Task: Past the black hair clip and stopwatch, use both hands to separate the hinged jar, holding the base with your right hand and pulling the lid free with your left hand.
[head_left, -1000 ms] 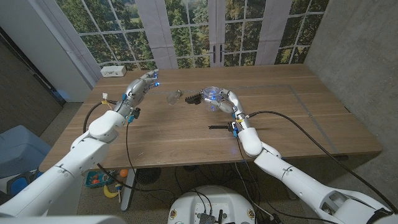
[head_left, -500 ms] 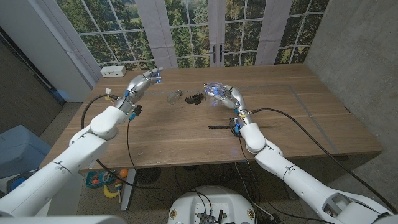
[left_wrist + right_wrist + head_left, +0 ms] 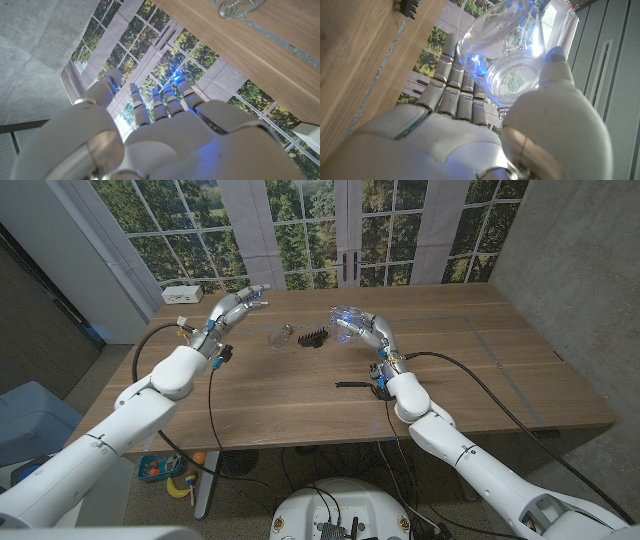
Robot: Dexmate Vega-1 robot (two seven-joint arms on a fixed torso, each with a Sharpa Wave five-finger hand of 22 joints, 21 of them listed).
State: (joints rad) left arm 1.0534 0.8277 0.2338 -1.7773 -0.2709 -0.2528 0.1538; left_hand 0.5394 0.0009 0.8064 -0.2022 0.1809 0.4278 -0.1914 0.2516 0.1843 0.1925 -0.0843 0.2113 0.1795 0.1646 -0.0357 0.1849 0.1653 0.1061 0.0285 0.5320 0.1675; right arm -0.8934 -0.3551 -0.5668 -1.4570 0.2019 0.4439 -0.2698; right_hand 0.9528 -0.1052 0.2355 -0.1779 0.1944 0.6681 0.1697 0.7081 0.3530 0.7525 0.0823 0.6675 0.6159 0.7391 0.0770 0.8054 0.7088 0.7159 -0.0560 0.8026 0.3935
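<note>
Right robot hand lifts the hinged jar above the desk; left robot hand waits with nothing in it.

The right robot hand [image 3: 362, 328] grasps the clear hinged jar [image 3: 345, 321] and holds it off the wooden desk [image 3: 470, 370], past the black hair clip [image 3: 313, 338]. In the right wrist view the fingers [image 3: 451, 82] wrap one side of the jar's glass base [image 3: 509, 82] with the thumb on the other, and the lid [image 3: 487, 27] hangs swung open on its wire hinge. The left robot hand [image 3: 232, 308] hovers over the far left part of the desk, fingers spread and released, grasping nothing. A small clear glass object [image 3: 281, 335] lies just beside the hair clip, between the two hands.
</note>
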